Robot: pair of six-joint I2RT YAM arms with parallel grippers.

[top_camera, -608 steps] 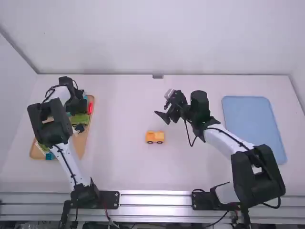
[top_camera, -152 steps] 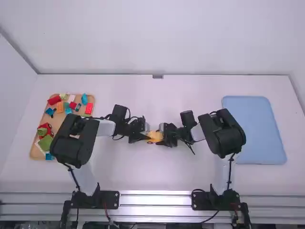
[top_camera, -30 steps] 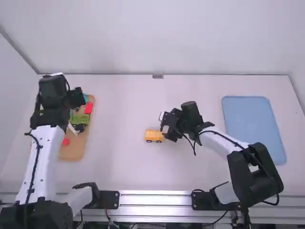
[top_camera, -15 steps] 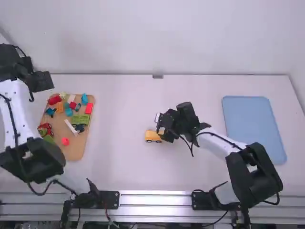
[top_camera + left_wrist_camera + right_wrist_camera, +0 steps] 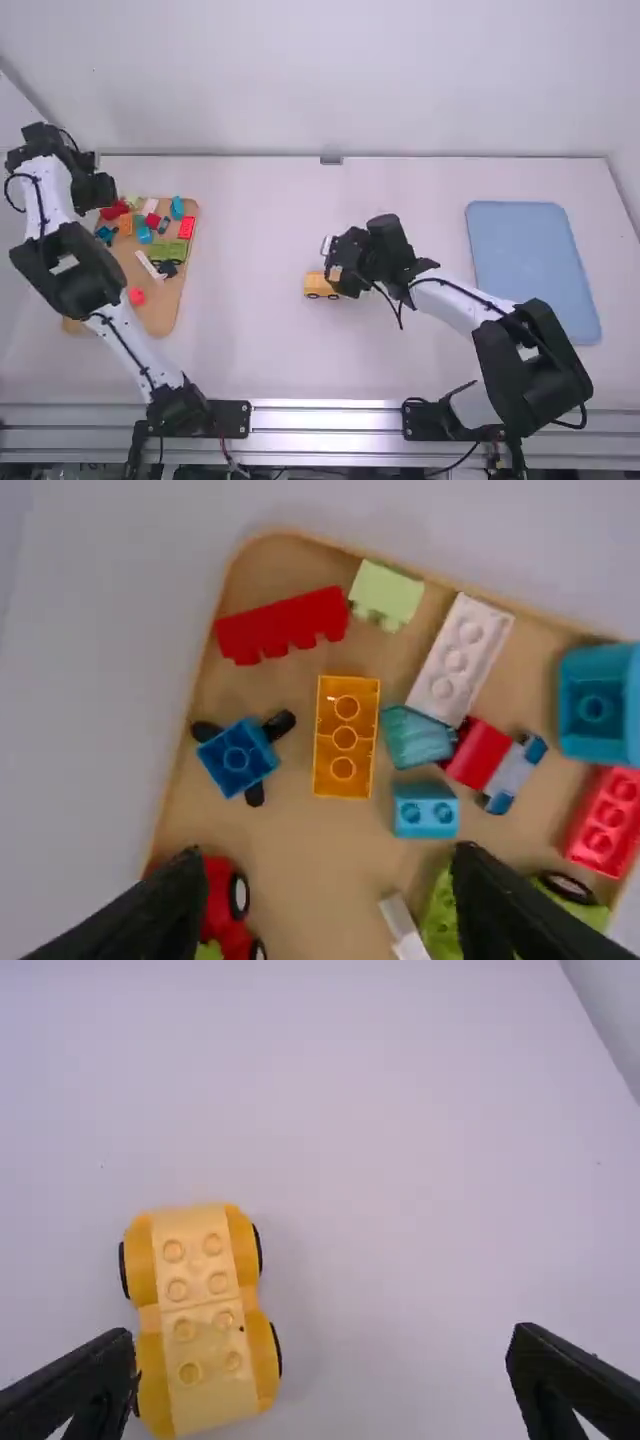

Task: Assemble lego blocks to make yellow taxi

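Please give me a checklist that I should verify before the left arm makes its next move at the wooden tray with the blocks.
1. Left end effector open: ok, its fingers stand apart.
2. Right end effector open: ok, the yellow car is not clamped.
3. Yellow car on its wheels, studs up: ok.
4. Orange block on the tray stud side up: not ok, its hollow side faces up.
5. Orange block clear of the teal piece: cannot tell, they lie very close.
6. Orange block is the right next part: cannot tell, no plan of the taxi is shown.
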